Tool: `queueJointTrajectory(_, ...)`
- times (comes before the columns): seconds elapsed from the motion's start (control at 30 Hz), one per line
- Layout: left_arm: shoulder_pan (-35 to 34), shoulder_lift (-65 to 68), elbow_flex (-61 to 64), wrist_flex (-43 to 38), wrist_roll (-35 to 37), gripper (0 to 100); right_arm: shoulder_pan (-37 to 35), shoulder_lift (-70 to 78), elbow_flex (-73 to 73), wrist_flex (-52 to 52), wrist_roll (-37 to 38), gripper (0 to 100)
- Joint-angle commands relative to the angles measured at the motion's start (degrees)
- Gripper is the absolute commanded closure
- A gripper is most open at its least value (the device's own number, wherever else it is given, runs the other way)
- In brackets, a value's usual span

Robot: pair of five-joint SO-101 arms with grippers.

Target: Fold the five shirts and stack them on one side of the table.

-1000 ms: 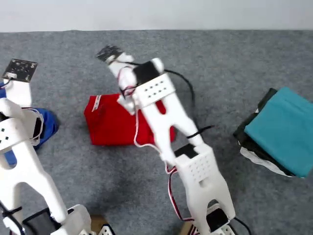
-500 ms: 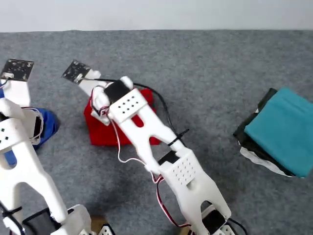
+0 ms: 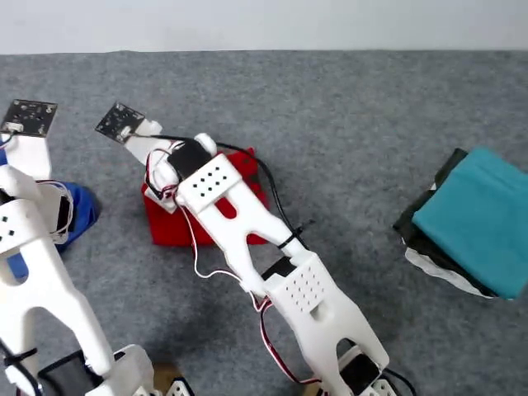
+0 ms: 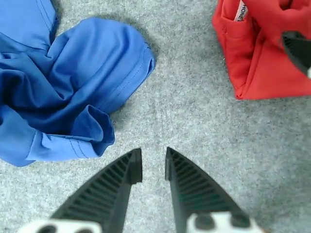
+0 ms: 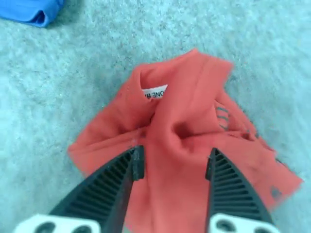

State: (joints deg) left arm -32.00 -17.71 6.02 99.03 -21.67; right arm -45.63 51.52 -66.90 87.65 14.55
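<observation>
On the grey table (image 3: 371, 124), the left gripper (image 4: 151, 158) hangs empty at the lower left of the high view, jaws a narrow gap apart over bare surface just beside the crumpled blue shirt (image 4: 73, 87). Farther in, left of centre, the right gripper (image 5: 175, 155) is spread wide above a bunched ridge of the roughly folded red shirt (image 5: 184, 121). A pinch catching only that top layer could pull the fold apart on the way to the folded stack (image 3: 474, 219) at the right edge

Right tool (image 5: 172, 162) wide, left tool (image 4: 154, 165) slightly ajar.
</observation>
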Motion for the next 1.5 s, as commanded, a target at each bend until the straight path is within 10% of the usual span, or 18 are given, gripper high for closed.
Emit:
queueJointTrajectory(0.0, 0.0, -2.3, -1.5, 1.3, 0.4, 91, 4.1, -5.2, -4.9, 5.8, -0.7, 79.4)
queueJointTrajectory(0.47, -6.9, -11.0, -1.4, 1.4, 0.4, 91, 18.9, 4.7, -3.5, 3.2, 7.7, 98.8)
queueJointTrajectory(1.03, -12.9, -21.5, 10.2, 1.3, -4.6, 91, 0.9, 8.1, -9.8, 6.8, 7.5, 98.8)
queueJointTrajectory(1.47, -18.8, -23.8, 10.4, 1.3, -8.0, 91, 3.6, 1.6, -18.6, 15.2, 7.5, 98.8)
